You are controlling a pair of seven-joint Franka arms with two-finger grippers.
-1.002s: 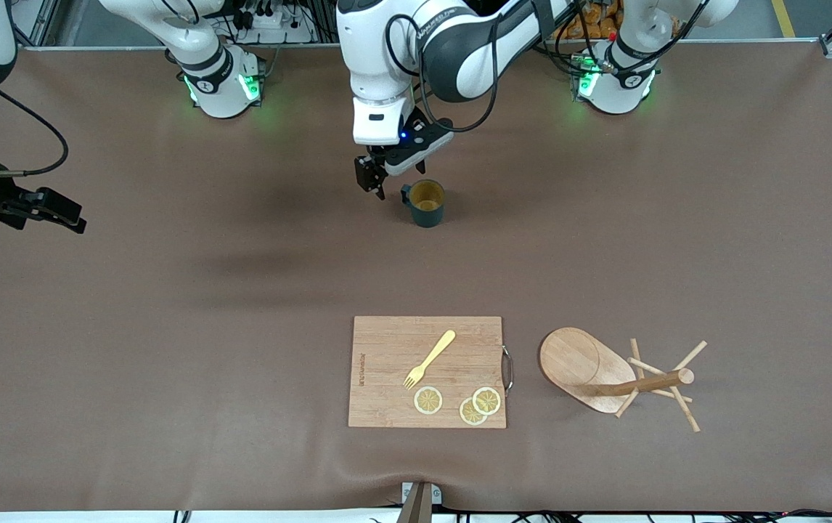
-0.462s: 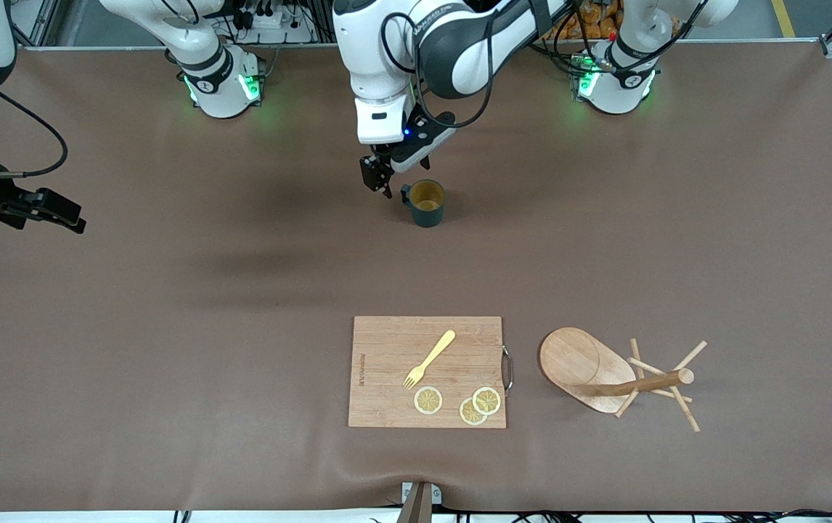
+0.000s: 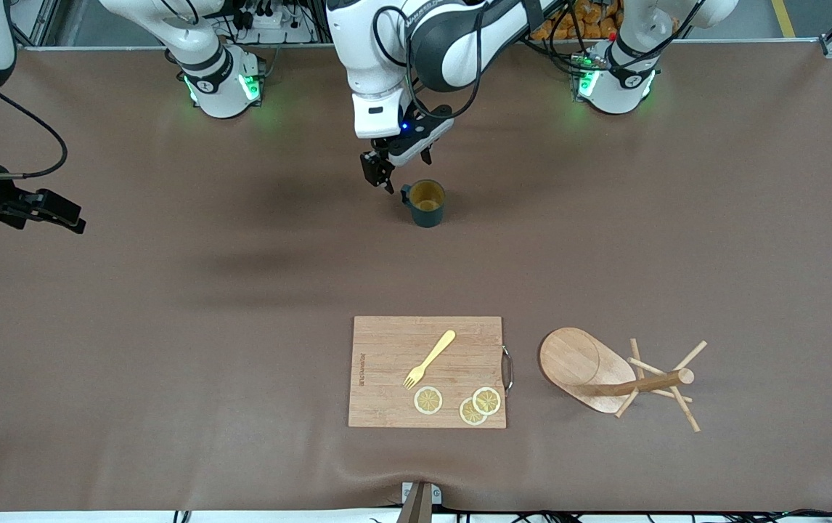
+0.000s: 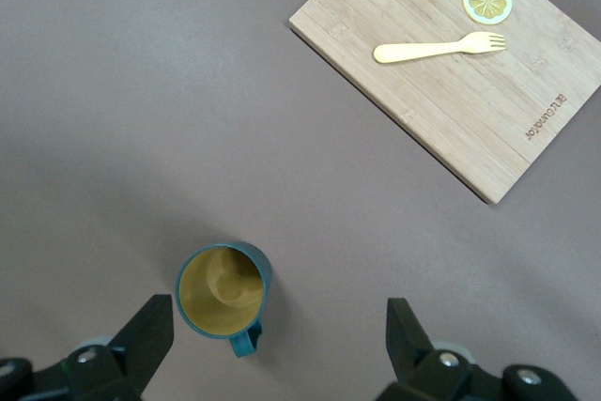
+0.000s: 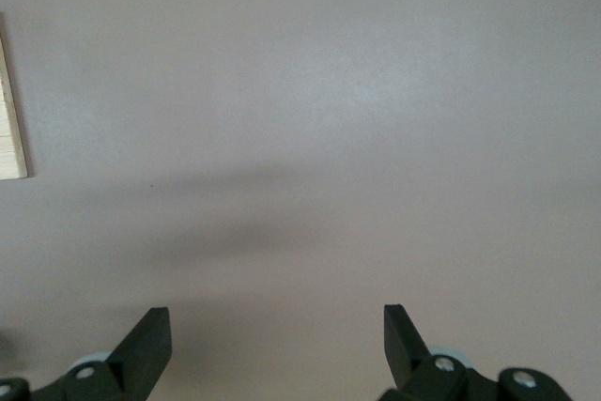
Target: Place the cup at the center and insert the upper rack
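Note:
The dark teal cup [image 3: 427, 202] stands upright on the brown table, its tan inside showing and its handle toward the right arm's end. My left gripper [image 3: 380, 176] hangs open over the bare table just beside that handle, holding nothing. In the left wrist view the cup [image 4: 221, 288] sits close to one finger [image 4: 146, 335] of the open left gripper [image 4: 277, 321]. The upper rack [image 3: 605, 378], a wooden mug tree, stands upright near the front edge. My right gripper [image 3: 60, 213] waits open over the right arm's end of the table, and the right wrist view shows this gripper [image 5: 277, 331] above bare table.
A wooden cutting board [image 3: 387, 349] lies beside the rack, carrying a yellow fork [image 3: 429, 358] and three lemon slices [image 3: 428, 400]. In the left wrist view, the board [image 4: 460, 72] shows with the fork. A board edge [image 5: 9, 110] shows in the right wrist view.
My left gripper has drawn slightly away from the cup toward the robots' bases, still open. The cup, the rack and the right arm have not moved.

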